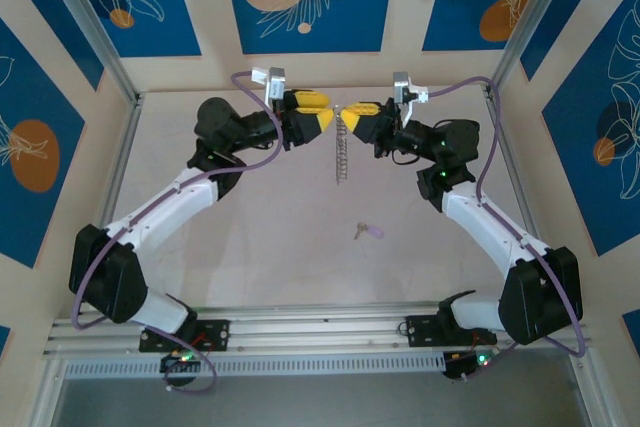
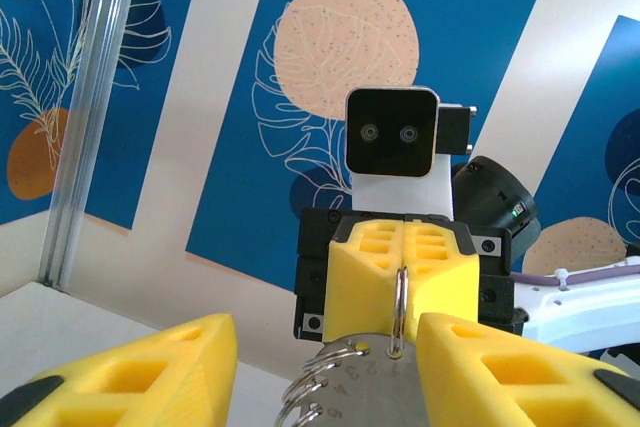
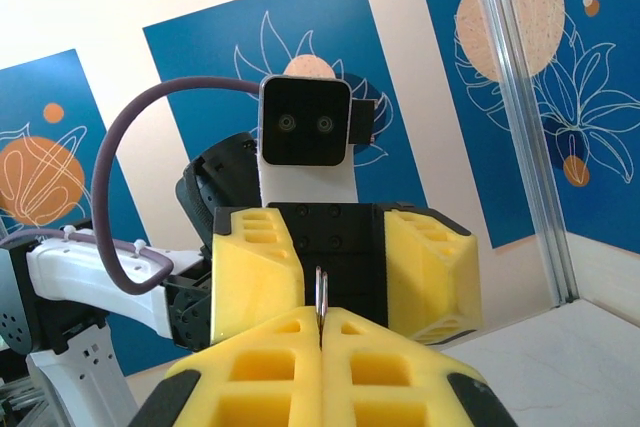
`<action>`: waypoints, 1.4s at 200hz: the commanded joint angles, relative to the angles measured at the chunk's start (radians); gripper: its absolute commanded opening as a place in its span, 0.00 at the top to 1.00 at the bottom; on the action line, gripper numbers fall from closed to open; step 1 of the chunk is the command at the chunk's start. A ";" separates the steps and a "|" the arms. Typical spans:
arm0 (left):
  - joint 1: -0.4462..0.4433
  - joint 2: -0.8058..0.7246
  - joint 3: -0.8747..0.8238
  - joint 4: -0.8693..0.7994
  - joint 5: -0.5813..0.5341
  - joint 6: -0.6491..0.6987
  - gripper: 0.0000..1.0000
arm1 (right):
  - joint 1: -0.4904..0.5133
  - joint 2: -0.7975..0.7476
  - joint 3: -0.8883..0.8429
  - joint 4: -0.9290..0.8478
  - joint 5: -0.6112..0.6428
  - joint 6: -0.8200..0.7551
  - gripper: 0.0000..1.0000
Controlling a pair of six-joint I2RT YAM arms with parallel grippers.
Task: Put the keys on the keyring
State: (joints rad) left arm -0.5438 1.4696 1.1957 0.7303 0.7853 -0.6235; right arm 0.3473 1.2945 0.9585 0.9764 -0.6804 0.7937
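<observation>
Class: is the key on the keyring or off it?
Off: the key lies on the table, apart from the keyring hanging from the shut right end effector.

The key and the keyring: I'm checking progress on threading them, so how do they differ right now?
The keyring hangs in the air, pinched by the right gripper; the key lies on the table. The keyring is long and jagged-edged; the key is far smaller, with a lilac head. Both look silvery.
</observation>
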 commanded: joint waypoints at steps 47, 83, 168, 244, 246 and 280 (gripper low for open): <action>-0.004 0.013 0.041 0.061 0.048 -0.019 0.55 | 0.015 0.013 0.017 0.019 0.002 -0.001 1.00; -0.008 0.021 0.053 0.059 0.066 -0.025 0.65 | 0.018 0.014 0.017 0.012 0.005 -0.008 1.00; -0.013 0.032 0.064 0.055 0.094 -0.024 0.96 | 0.020 0.015 0.023 0.001 0.006 -0.014 1.00; -0.015 0.002 0.108 -0.191 0.105 0.143 1.00 | -0.046 -0.040 0.022 -0.154 0.051 -0.038 0.53; -0.016 0.001 0.110 -0.200 0.109 0.149 1.00 | -0.051 -0.045 0.022 -0.171 0.053 -0.041 0.52; -0.014 0.001 0.151 -0.334 0.170 0.238 1.00 | -0.098 -0.085 0.038 -0.316 0.028 -0.079 0.49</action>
State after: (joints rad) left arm -0.5522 1.4918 1.2865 0.5114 0.8906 -0.4927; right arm 0.2741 1.2549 0.9611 0.7780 -0.6502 0.7574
